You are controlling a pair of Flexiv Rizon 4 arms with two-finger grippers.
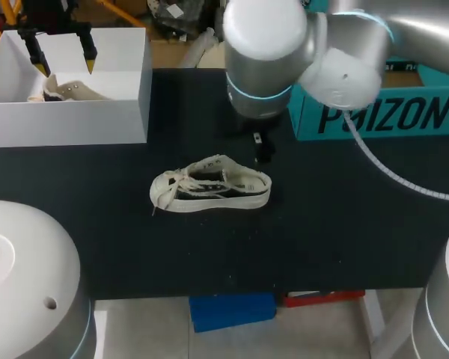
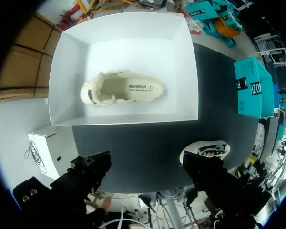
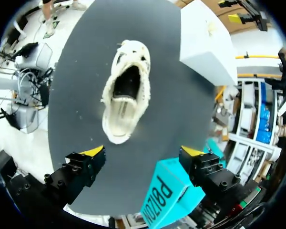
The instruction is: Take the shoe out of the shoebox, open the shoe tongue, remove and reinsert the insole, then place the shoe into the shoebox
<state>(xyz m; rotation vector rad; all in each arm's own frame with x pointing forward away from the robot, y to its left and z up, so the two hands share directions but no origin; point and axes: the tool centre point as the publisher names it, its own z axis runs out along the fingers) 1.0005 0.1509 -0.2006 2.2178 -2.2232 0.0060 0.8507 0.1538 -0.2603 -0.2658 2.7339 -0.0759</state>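
A cream low-top shoe [image 1: 209, 187] lies on its sole on the black table [image 1: 344, 224], laces loose, toe toward the left. In the right wrist view this shoe [image 3: 126, 90] is just ahead of my right gripper [image 3: 143, 152], which hangs open above its heel end with nothing between the fingers. A second cream shoe [image 2: 121, 88] lies inside the white shoebox [image 1: 67, 120] at the back left. My left gripper [image 1: 66, 67] hovers open over that box, holding nothing. In the left wrist view the left gripper [image 2: 148, 176] stands above the box's near wall.
A teal cardboard box [image 1: 382, 112] stands at the back right of the table, close behind my right arm [image 1: 284, 52]. The shoe on the table [image 2: 207, 149] also shows beside the left gripper's finger. Bare table lies in front of and to the right of that shoe.
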